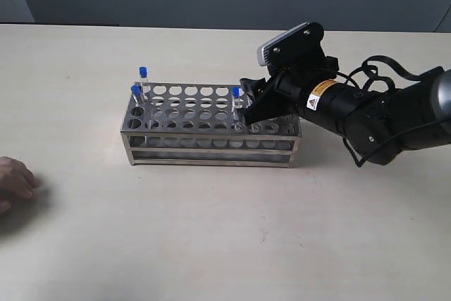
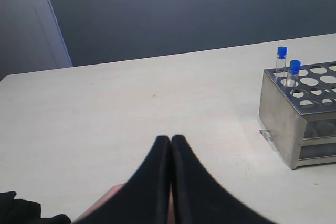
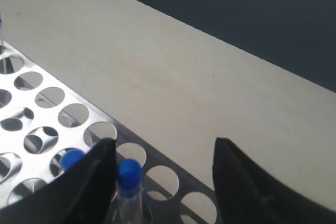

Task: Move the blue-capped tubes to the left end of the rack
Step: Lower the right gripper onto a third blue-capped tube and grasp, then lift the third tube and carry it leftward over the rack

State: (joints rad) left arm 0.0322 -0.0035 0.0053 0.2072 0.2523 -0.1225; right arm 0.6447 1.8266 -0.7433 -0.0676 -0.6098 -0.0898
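Note:
The steel rack (image 1: 211, 147) stands mid-table. Two blue-capped tubes (image 1: 142, 75) (image 1: 135, 94) sit in holes at its left end; the left wrist view shows them too (image 2: 282, 56) (image 2: 294, 71), in the rack's corner (image 2: 281, 114). A third tube (image 1: 235, 96) stands near the right end, just by my right gripper (image 1: 248, 106). My right gripper (image 3: 165, 156) is open over the rack (image 3: 31, 85), with one tube (image 3: 129, 174) between its fingers, close to one finger (image 3: 97, 174). Another blue cap (image 3: 72, 158) peeks out behind that finger. My left gripper (image 2: 171, 140) is shut and empty, away from the rack.
A person's hand (image 1: 14, 182) rests on the table at the left edge, and skin shows under my left fingers (image 2: 100, 209). The right arm (image 1: 366, 111) reaches in from the right. Bare table (image 1: 232, 244) lies in front of the rack.

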